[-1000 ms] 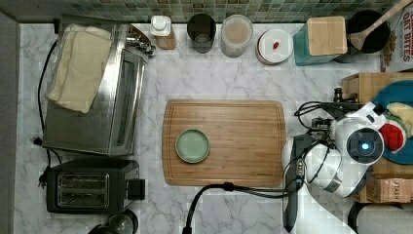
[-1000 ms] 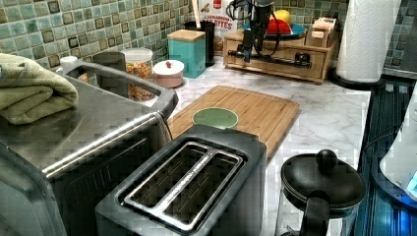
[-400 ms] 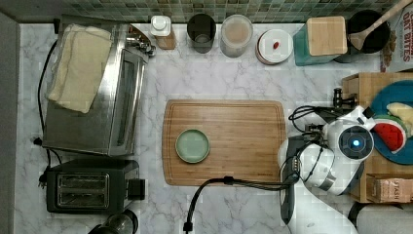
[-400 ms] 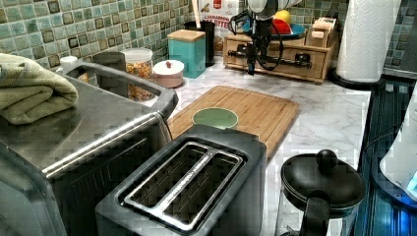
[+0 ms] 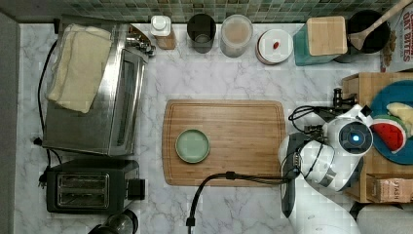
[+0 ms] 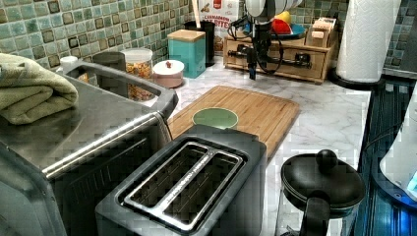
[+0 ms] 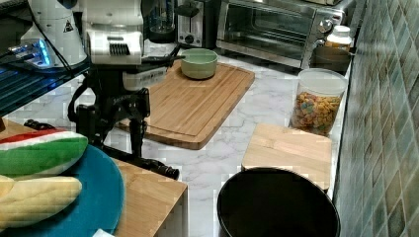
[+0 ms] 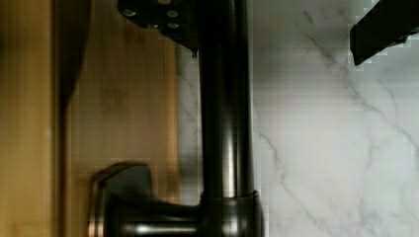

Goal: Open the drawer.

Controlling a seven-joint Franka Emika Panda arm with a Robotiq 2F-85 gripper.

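The drawer (image 6: pixel 287 64) is a light wooden unit at the top view's right edge, and its front looks flush in the left view. A long dark bar handle (image 8: pixel 225 123) runs across its front, also visible as handle (image 7: pixel 148 167). My gripper (image 8: pixel 272 29) is open and straddles the handle, one finger (image 8: pixel 158 19) on the drawer side and the other fingertip (image 8: pixel 385 29) over the marble. The left view has the gripper (image 6: pixel 253 64) hanging at handle height. In the right view the gripper (image 7: pixel 116 131) stands just above the bar.
A teal plate (image 5: pixel 389 97) with fruit rests on the drawer unit. A bamboo cutting board (image 5: pixel 243 126) with a green bowl (image 5: pixel 192 145) lies beside the arm. Canisters (image 5: pixel 236 34) line the back wall. A toaster oven (image 5: pixel 92 92), toaster (image 5: pixel 83 190) and paper towel roll (image 6: pixel 366 39) stand around.
In the left view the gripper has come down in front of the drawer, from above the unit to the height of the handle.
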